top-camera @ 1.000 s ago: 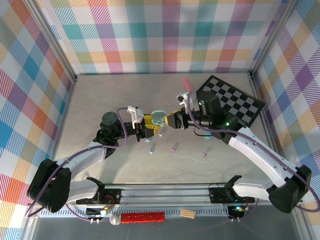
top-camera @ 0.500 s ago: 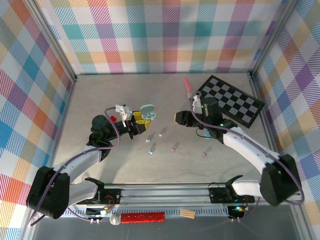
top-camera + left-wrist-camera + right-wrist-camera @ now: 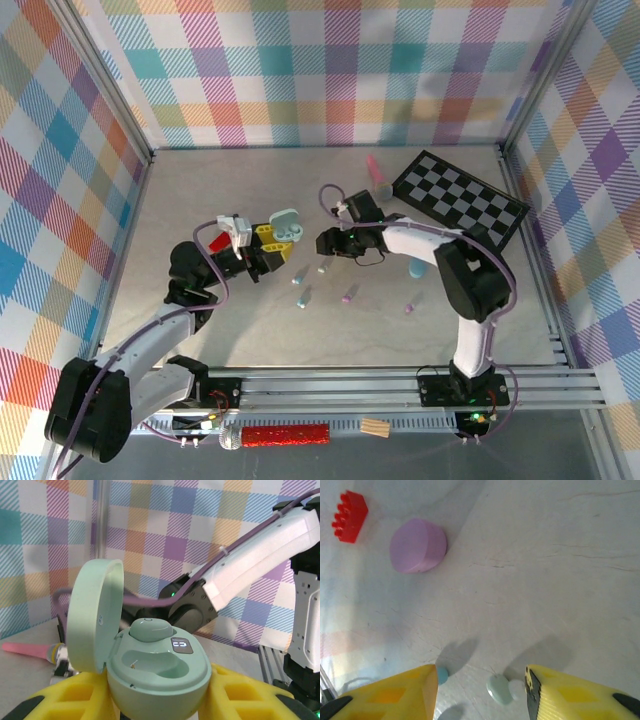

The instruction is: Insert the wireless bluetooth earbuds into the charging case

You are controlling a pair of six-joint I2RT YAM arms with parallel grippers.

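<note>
My left gripper (image 3: 273, 240) (image 3: 160, 702) is shut on the mint charging case (image 3: 286, 224) (image 3: 161, 677), its yellow pads pressed to both sides. The lid (image 3: 95, 621) stands open. One mint earbud (image 3: 150, 629) sits in the far slot; the near slot is empty. My right gripper (image 3: 323, 245) (image 3: 481, 695) is open, low over the table. A loose mint earbud (image 3: 498, 689) (image 3: 325, 266) lies between its fingers, apart from both. A blue earbud (image 3: 442, 674) (image 3: 300, 278) lies by the left finger. More earbuds, one blue (image 3: 305, 297) and two purple (image 3: 349, 294) (image 3: 409, 308), lie nearby.
A purple case (image 3: 417, 545) and a red brick (image 3: 350, 516) lie further out on the table. A blue case (image 3: 417, 268), a pink toy microphone (image 3: 378, 176) and a checkerboard (image 3: 462, 200) are at the right. Plaid walls enclose the table.
The left gripper has drawn back to the left with the open case. The right gripper left the case, swung left and down over the loose earbuds, and its jaws have widened.
</note>
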